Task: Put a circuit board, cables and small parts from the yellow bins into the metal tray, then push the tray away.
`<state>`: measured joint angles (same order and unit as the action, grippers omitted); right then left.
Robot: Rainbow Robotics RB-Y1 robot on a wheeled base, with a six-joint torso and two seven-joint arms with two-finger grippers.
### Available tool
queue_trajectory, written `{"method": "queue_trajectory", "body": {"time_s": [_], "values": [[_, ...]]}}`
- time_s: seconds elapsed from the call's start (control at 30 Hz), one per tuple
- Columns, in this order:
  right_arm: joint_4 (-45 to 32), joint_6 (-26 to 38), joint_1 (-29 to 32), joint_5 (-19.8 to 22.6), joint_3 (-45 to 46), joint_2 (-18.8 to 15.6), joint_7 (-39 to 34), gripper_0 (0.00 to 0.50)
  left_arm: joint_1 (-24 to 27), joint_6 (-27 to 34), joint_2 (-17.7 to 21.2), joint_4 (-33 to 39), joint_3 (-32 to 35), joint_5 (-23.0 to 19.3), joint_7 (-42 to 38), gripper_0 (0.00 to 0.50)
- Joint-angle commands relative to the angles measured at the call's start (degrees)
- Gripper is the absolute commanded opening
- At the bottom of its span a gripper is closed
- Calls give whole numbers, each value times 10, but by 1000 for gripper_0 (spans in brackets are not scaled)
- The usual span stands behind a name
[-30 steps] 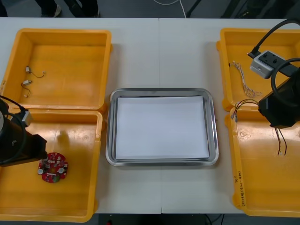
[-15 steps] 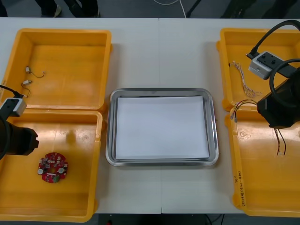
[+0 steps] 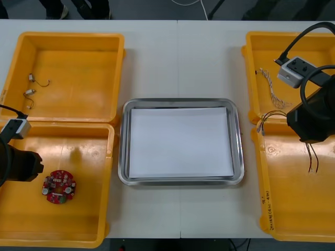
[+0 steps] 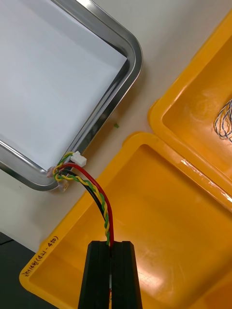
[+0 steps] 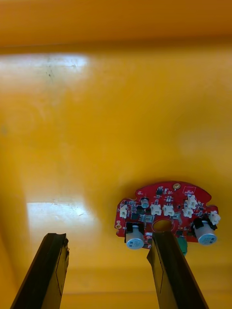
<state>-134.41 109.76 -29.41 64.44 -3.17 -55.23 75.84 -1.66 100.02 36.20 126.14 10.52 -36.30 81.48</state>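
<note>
Tray loading, first items; the metal tray [image 3: 180,181] has nothing in it but its white liner.

Right pincer [image 4: 111,245]: closed tight on the middle of the red and yellow cable [image 4: 99,193]. The rest of the cable hangs free and one end has a small white connector. From the front, this pincer [image 3: 311,123] hangs over the yellow bin [image 3: 293,209] to the right of the tray on the robot's side, with the cable dangling below it, clear of the tray. Judgement: the pick is made and the carry is the step in hand. You next need to travel leftward until the loose ends are over the liner, not over the rim, before you let go.

Left pincer [image 5: 107,239]: wide open and holding nothing, low in the near bin [image 3: 89,219] to the left of the tray. The round red circuit board [image 5: 166,215] lies flat on the bin floor. It is not between the fingers: one finger [image 5: 164,260] overlaps its edge. Judgement: you should shift sideways to straddle the board, then lower and close.

The small metal parts [image 3: 30,86] lie untouched in the far bin to the left of the tray.
</note>
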Motion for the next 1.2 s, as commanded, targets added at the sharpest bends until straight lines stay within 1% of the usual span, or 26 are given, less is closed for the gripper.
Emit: {"method": "queue_trajectory", "body": {"time_s": [0.03, 0.07, 0.17, 0.4, 0.47, 0.6, 0.83, 0.97, 1.03, 1.13, 1.2], "values": [[-16, 2, -19, -3, -7, 9, -3, 0, -38, -19, -31, 3, 24, -4, 112, 500], [-16, 2, -19, -3, -7, 9, -3, 0, -44, -25, -40, 3, 30, -3, 124, 500], [-16, 2, -19, -6, -7, 9, -6, 0, -56, -42, -54, 2, 32, 1, 137, 500], [-16, 2, -19, -9, -7, 9, -7, 0, -74, -54, -62, 2, 32, -2, 149, 500], [-16, 2, -19, -10, -7, 9, -6, 0, -81, -67, -68, 2, 32, -4, 153, 500], [-16, 2, -19, -10, -7, 9, -7, 0, -84, -62, -71, 9, 30, -5, 162, 500], [-16, 2, -19, -10, -7, 9, -7, 0, -116, -61, -73, 51, 7, -8, 165, 500], [-16, 2, -19, -11, -7, 9, -7, 0, -128, -61, -73, 67, -8, -1, 163, 500], [-16, 2, -19, -12, -7, 9, -7, 0, -129, -62, -78, 71, -13, 1, 163, 500], [-16, 2, -19, -11, -7, 9, -6, 0, -136, -66, -99, 77, -13, 7, 167, 500], [-16, 2, -19, -12, -7, 9, -7, 0, -142, -69, -112, 82, -16, 19, 170, 500]]}}
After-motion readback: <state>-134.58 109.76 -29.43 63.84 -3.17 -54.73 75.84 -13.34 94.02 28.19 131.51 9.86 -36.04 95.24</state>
